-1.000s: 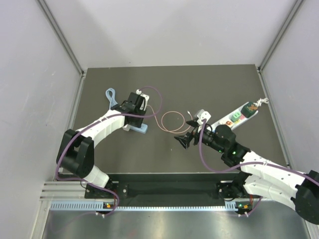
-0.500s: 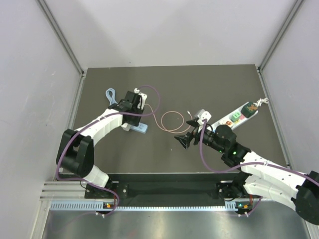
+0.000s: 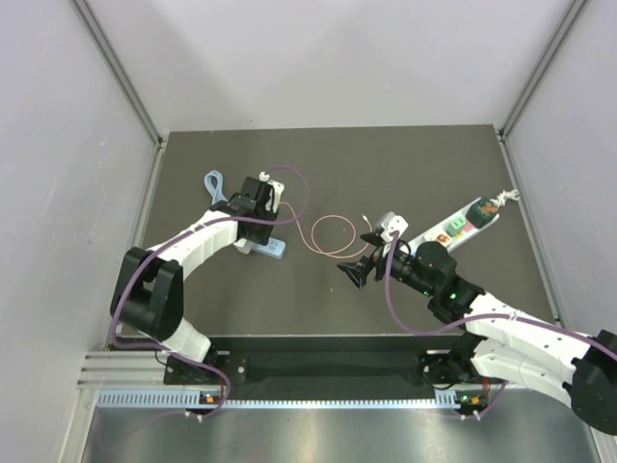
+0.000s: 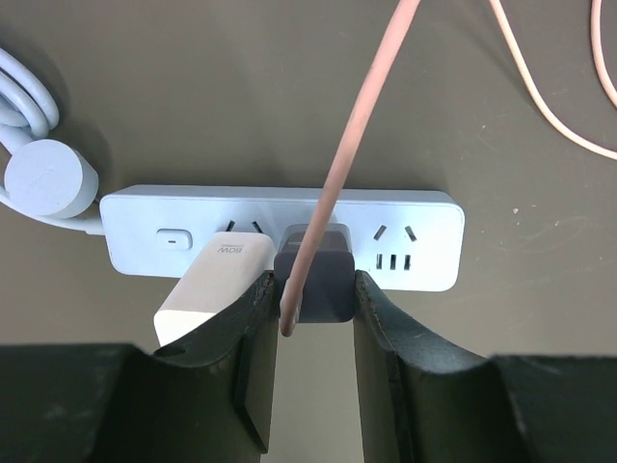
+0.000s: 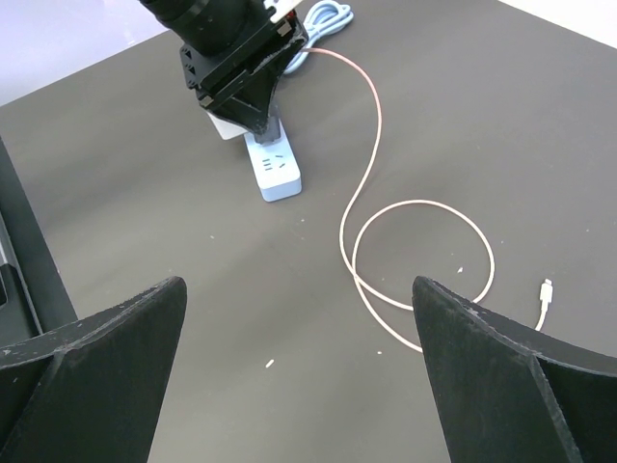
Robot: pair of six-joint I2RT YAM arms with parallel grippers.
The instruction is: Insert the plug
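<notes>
The plug (image 4: 313,275), a small dark grey head, sits between the fingers of my left gripper (image 4: 313,294), which is shut on it. Its front end meets the middle socket of the light-blue power strip (image 4: 424,217); how deep it sits I cannot tell. The pink cable (image 4: 357,125) rises from the plug and loops across the mat (image 3: 328,234) to a tiny white tip (image 5: 546,289). In the top view the left gripper (image 3: 258,217) stands over the strip (image 3: 275,249). My right gripper (image 3: 355,273) hovers open above the mat, apart from the cable loop (image 5: 424,251), its jaws (image 5: 297,289) holding nothing.
A white cube-shaped adapter (image 4: 207,289) fills the socket left of the plug and touches my left finger. The strip's light-blue cable (image 3: 214,183) coils at its far-left end. A second white power strip (image 3: 463,224) with coloured buttons lies at the right.
My left gripper with the plug has shifted slightly over the strip, and my own purple cable's arc above it has drawn in to the left. The right arm has not moved.
</notes>
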